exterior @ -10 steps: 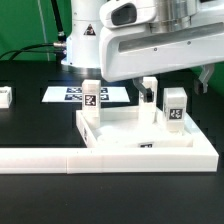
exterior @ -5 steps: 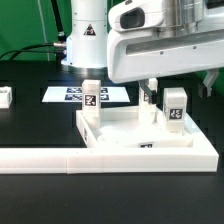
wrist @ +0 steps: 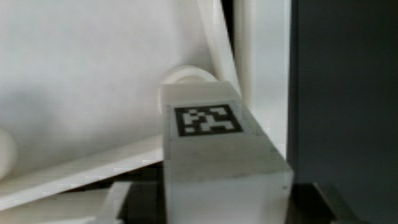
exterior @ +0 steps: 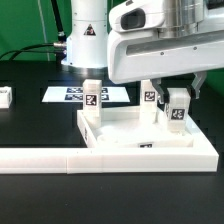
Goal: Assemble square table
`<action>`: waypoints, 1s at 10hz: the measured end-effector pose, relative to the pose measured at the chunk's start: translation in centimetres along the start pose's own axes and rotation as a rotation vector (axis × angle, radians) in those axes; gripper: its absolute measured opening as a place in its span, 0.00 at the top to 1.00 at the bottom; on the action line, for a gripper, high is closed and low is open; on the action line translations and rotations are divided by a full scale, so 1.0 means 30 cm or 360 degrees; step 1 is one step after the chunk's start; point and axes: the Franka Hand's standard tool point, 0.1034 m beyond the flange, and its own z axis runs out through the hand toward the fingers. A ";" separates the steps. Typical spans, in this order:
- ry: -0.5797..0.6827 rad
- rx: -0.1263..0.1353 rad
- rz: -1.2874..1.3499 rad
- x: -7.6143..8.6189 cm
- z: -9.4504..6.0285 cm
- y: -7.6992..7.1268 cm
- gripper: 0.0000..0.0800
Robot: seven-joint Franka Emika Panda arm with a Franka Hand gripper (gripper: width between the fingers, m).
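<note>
- My gripper (exterior: 179, 103) straddles the upright leg (exterior: 177, 114) at the tabletop's (exterior: 150, 152) corner, on the exterior view's right.
- Jaws partly closed; I cannot tell if they pinch it.

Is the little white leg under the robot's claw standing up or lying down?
Standing up. The leg stands straight and tall at the tabletop's near right corner, tag facing front, under the gripper.

Black worktop (exterior: 30, 125) lies open at the frame's left and bottom. At centre, left leg (exterior: 91, 97) and right leg (exterior: 177, 108), pinched between the jaws, flank the tabletop's (exterior: 125, 128) bare middle.
</note>
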 end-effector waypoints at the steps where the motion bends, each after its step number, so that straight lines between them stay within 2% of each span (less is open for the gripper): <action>1: 0.0000 0.0001 0.0023 0.000 0.000 0.000 0.63; 4: 0.0034 0.0017 0.0130 0.008 -0.004 0.016 0.63; 10: 0.0163 0.0059 0.1007 0.014 -0.002 0.010 0.63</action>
